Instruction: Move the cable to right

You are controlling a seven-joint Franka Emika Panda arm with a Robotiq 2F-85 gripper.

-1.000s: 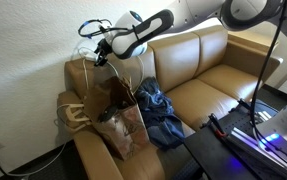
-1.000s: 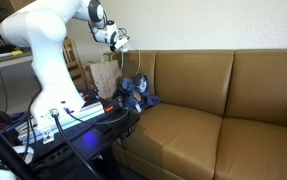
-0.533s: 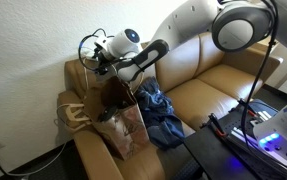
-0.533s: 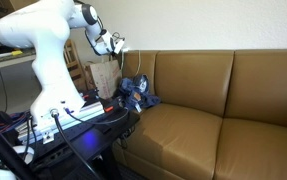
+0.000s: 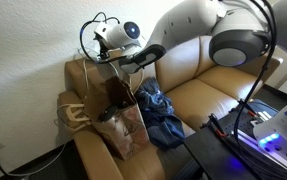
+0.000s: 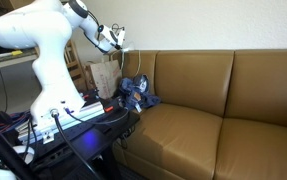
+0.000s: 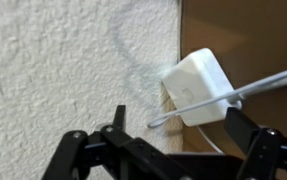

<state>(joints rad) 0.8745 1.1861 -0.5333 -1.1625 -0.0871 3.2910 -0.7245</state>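
A white cable [image 5: 90, 30] rises in loops above a brown paper bag [image 5: 98, 85] at the sofa's end by the wall. In the wrist view the cable [image 7: 263, 85] runs from a white power adapter [image 7: 198, 85] across the gap between my fingers. My gripper [image 7: 178, 128] is open, its two black fingers [image 7: 119, 122] standing well apart, with the adapter just beyond them against the wall. In both exterior views the gripper [image 5: 105, 38] [image 6: 113, 38] is high by the wall, above the bag.
A blue cloth [image 5: 158, 110] lies on the brown sofa [image 5: 208, 80] beside the bag. The bag [image 5: 123, 130] is patterned in front. The white wall [image 7: 53, 60] is close behind the gripper. A black table with electronics [image 6: 73, 120] stands by the robot base.
The gripper dipped toward the bag, then rose back up near the wall. The cable loops stayed about where they were.
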